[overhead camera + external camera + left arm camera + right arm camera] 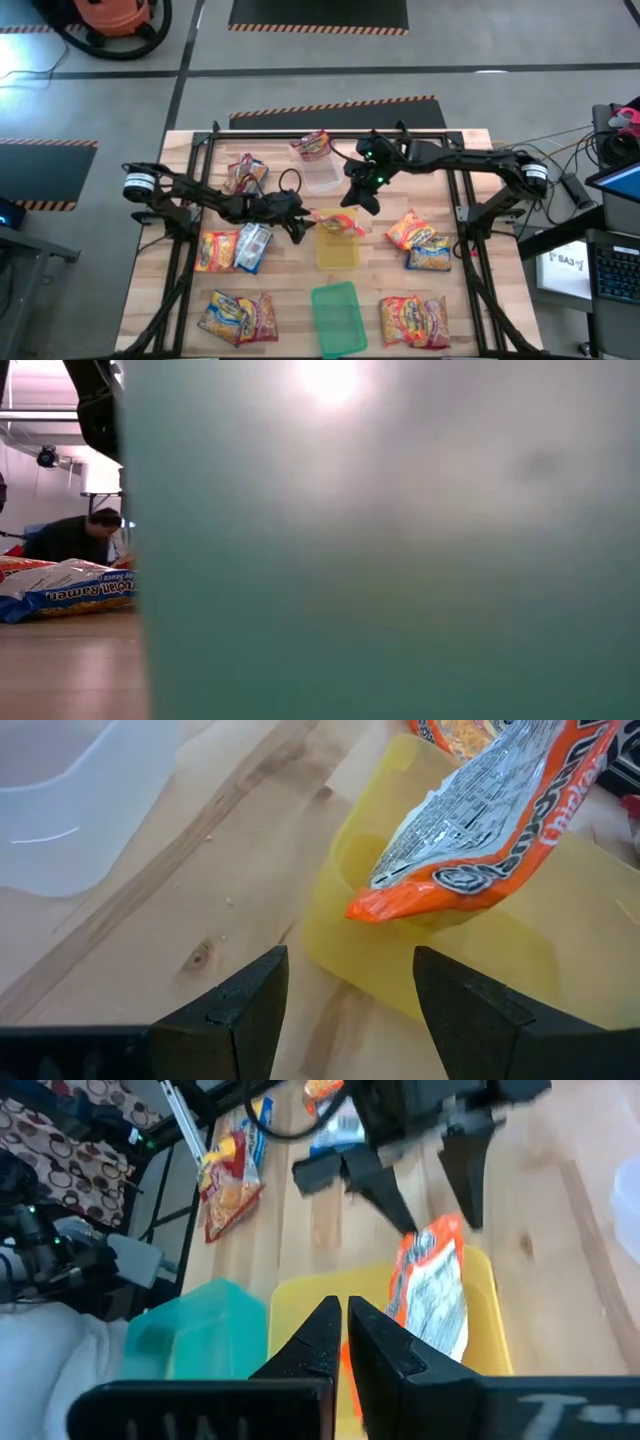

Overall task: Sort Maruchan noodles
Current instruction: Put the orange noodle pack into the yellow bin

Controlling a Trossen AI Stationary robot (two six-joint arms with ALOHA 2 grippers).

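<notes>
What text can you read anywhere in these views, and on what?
"...chan Ramen", start cut off: on the blue packet lying on the table in the low view.
White lettering on the orange packet lying across the yellow tray: cropped and tilted, not readable.
Sign on a white box right of the table: too small to read.
Print on the other packets in the high view: too small to read.

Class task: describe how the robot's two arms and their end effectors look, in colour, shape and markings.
Both arms are dark, jointed links with white collars near their bases. The left end effector has two flat, angular black fingers; the right end effector matches. A green light glows on the right wrist.
</notes>
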